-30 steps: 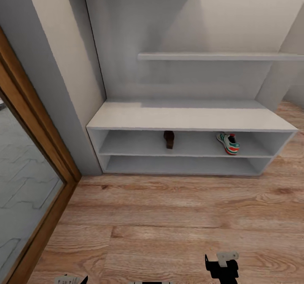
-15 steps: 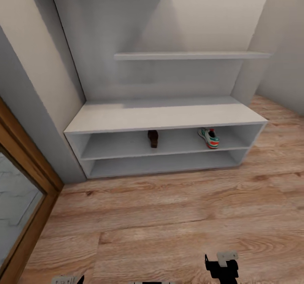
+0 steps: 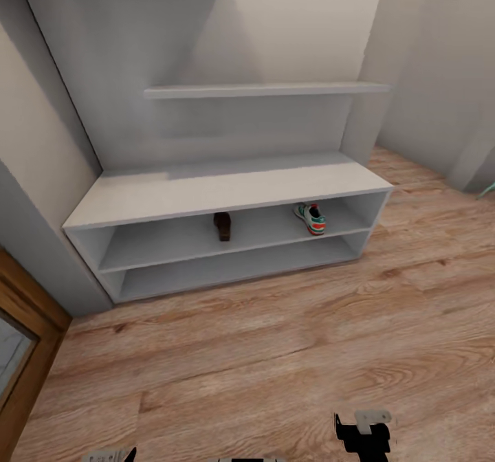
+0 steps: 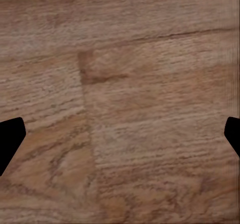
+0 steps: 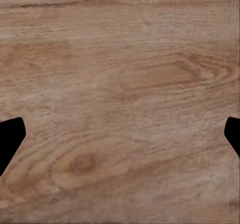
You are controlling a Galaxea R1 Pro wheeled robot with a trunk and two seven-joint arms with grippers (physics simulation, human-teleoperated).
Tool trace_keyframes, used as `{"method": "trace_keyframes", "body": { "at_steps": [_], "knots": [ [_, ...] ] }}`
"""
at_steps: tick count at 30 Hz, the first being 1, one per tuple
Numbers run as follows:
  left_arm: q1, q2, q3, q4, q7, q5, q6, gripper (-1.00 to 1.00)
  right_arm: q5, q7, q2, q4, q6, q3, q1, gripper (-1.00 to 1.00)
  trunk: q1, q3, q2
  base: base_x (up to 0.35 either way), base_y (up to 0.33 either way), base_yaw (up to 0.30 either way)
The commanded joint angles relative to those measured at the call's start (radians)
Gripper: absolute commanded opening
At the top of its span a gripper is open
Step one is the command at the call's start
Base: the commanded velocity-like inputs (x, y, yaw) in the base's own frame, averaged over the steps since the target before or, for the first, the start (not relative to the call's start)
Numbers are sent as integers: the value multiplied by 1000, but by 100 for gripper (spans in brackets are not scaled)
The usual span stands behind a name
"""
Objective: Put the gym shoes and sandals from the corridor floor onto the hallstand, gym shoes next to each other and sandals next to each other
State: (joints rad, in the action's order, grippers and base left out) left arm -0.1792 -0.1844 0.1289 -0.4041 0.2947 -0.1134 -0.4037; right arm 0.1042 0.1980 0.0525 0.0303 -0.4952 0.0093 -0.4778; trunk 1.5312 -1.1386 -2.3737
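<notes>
From our head view we see the rack [image 3: 227, 194]: a sandal [image 3: 222, 226] and a sneaker [image 3: 311, 218], lengthwise toward twelve o'clock. Both wrist views show floor [image 4: 130, 104] between spread fingers [image 4: 10, 139].

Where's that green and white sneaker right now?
In the head view, the gym shoe sits on the hallstand's upper open tier, toward its right end, right of the brown sandal.

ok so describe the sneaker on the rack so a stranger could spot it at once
Find the light grey hallstand against the wall, then its upper open tier. The gym shoe sits near that tier's right end: white with green and red-orange, unlike the dark brown sandal mid-tier.
</notes>
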Motion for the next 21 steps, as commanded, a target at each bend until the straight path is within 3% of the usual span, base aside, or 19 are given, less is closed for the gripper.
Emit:
{"method": "trace_keyframes", "body": {
  "at_steps": [1, 2, 8, 18, 21],
  "knots": [
    [0, 0, 3, 1, 10, -10, 0, 100, 6, 8, 0, -1, -1, 1, -1, 100, 0, -1, 0, 0, 0, -267],
    [0, 0, 3, 1, 10, -11, -1, 100, -14, 8, 2, -1, -1, 0, -1, 100, 0, -1, 0, 0, 0, -267],
    [0, 0, 3, 1, 10, -11, -1, 100, -35, 8, 4, -1, 0, 1, -1, 100, 0, -1, 0, 0, 0, -267],
    [0, 0, 3, 2, 10, -11, -1, 100, -45, 8, 4, -1, 0, 1, -1, 100, 0, -1, 0, 0, 0, -267],
    [0, 0, 3, 2, 10, -11, -1, 100, -45, 8, 4, -1, 0, 1, -1, 100, -12, 9, 21, 0, 0, -267]
  ]
}}
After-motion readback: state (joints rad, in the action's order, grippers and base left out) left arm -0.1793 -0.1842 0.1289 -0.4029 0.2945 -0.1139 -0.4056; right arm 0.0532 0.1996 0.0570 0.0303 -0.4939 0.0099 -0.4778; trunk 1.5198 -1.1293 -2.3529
